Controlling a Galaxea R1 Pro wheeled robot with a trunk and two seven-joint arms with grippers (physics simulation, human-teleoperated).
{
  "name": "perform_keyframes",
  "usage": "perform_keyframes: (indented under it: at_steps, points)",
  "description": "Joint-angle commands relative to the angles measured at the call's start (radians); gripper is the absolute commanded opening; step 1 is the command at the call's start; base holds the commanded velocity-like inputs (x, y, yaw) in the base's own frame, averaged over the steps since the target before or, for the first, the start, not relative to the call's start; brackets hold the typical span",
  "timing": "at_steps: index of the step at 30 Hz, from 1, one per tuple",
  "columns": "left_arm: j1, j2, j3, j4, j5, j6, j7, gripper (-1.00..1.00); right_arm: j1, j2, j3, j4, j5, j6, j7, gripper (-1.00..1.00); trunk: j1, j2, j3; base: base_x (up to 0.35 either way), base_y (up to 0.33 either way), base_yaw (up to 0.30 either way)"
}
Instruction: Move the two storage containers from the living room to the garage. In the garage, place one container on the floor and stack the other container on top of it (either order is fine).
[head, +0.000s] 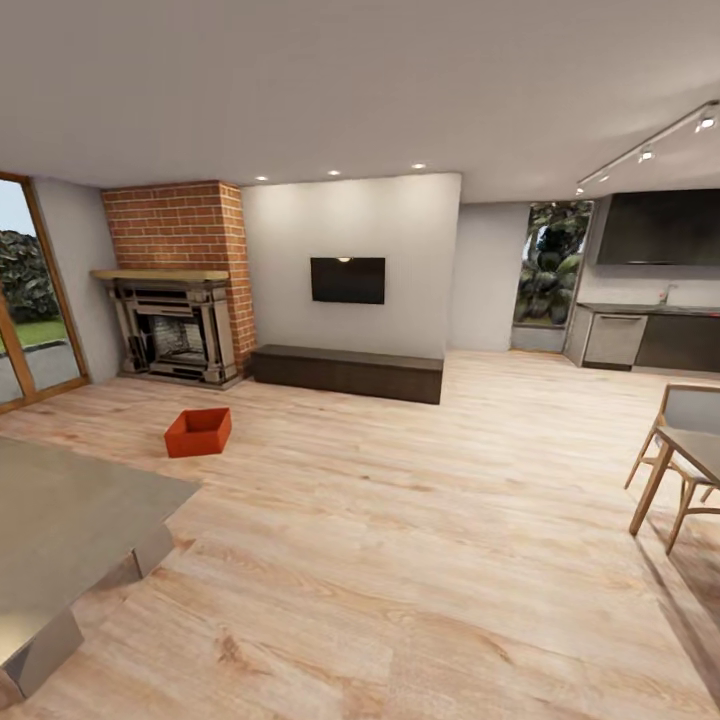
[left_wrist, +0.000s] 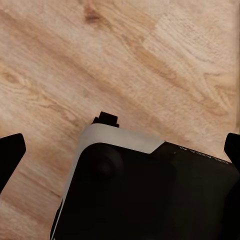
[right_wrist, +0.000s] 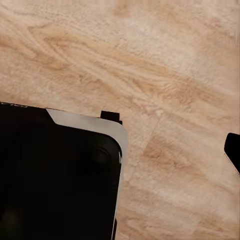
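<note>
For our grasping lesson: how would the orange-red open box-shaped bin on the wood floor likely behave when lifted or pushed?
The orange-red open box-shaped bin looks thin-walled and empty, so probably light. Its flat base suggests it slides on the light wood plank floor rather than rolls.

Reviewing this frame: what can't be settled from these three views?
- Second container: I see one orange-red storage container on the wood floor near the fireplace; where the other is cannot be told.
- Coffee table: cut off by the head view's left and bottom edges.
- Chair and table: cut by the right edge.
- Left gripper and right gripper: dark fingers sit at picture edges, so the right one's opening is unclear.
</note>
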Motion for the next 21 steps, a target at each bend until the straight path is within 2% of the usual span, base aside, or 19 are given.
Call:
perform_keyframes:
  at_steps: [1, 21]
  points:
    - [-0.001, 0.0, -0.009, 0.0, 0.008, 0.0, 0.003, 1.0, -0.001, 0.0, 0.008, 0.003, -0.01, -0.006, 0.003, 1.0, 0.001, -0.001, -0.002, 0.323, 0.0, 0.0]
    - [-0.001, -0.001, -0.008, 0.0, 0.008, -0.001, 0.003, 1.0, -0.001, 0.001, 0.009, 0.003, -0.012, -0.006, 0.003, 1.0, 0.001, -0.001, -0.002, 0.323, 0.0, 0.0]
